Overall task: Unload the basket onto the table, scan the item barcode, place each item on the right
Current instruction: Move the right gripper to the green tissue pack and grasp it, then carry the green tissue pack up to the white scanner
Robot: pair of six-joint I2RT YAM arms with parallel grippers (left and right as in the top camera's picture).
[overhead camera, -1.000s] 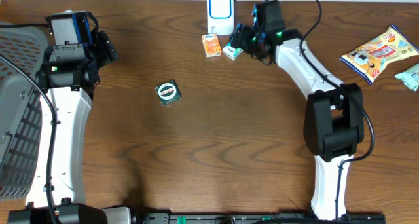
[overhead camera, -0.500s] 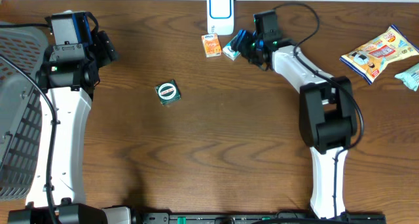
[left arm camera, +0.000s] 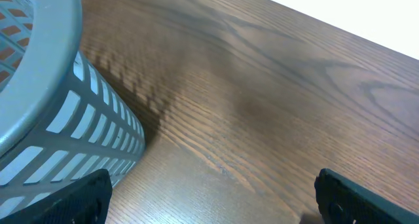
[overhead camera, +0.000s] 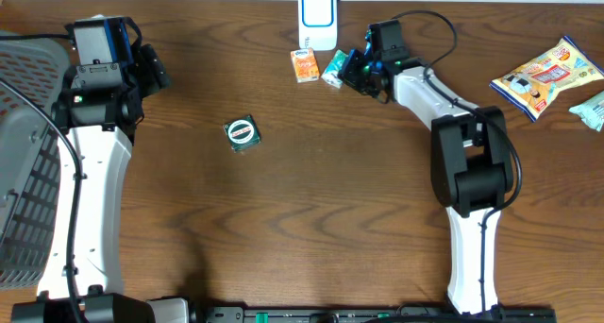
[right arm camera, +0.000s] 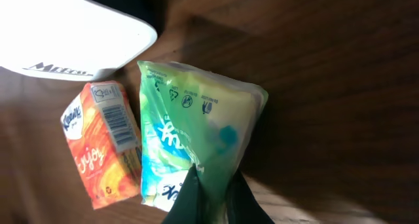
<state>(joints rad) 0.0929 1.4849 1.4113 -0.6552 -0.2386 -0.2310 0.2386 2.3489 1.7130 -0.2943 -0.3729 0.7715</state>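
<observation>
The green tissue packet (right arm camera: 196, 139) lies directly ahead of the right tool (right arm camera: 211, 188), whose fingers are drawn fully together and pinch the packet's near edge. An orange tissue packet (right arm camera: 105, 142) lies just beside the green one, on the side away from the tool in the overhead view, with its barcode panel visible from the right wrist. The white scanner (right arm camera: 72, 27) stands beyond both packets, near the counter's (overhead camera: 330, 191) far edge. A small round-labelled green item (overhead camera: 242, 133) lies well apart from the right tool, between the two arms. The left tool (left arm camera: 213, 204) stands wide and holds nothing, above bare counter, with the slatted grey basket (left arm camera: 39, 86) close at its side. Two snack bags (overhead camera: 547, 77) lie behind the right tool, close together.
</observation>
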